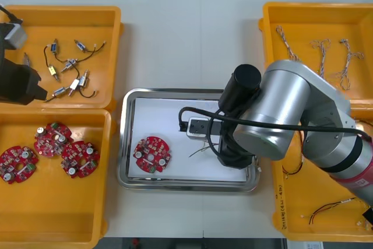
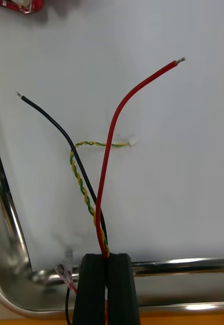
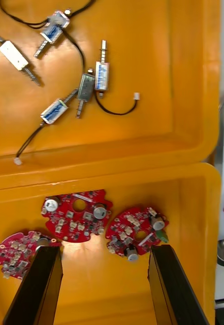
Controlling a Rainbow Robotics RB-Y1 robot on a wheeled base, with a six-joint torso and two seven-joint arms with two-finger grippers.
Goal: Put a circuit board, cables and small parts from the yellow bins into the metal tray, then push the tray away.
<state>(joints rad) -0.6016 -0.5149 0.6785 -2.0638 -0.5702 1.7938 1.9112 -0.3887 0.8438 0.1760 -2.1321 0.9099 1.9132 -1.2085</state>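
My right gripper (image 2: 107,260) is shut on a cable bundle (image 2: 107,167) of a red wire, a black wire and a twisted yellow and green pair. The wires fan out from the fingertips over the white inside of the metal tray (image 2: 10,228). In the front view the right gripper (image 1: 233,157) hangs low over the tray (image 1: 131,100), near its right side, with the cable ends (image 1: 204,150) pointing left. A red circuit board (image 1: 151,154) lies in the tray's left part. My left gripper (image 3: 104,249) stands open above the near edge of the left far bin.
The left far bin (image 1: 111,33) holds small metal parts (image 1: 70,65) with black leads. Three boards (image 1: 52,139) lie in the left near bin (image 1: 58,220). The right far bin (image 1: 268,33) holds twisted cables (image 1: 320,51); more cables (image 1: 329,207) lie in the right near bin (image 1: 280,214).
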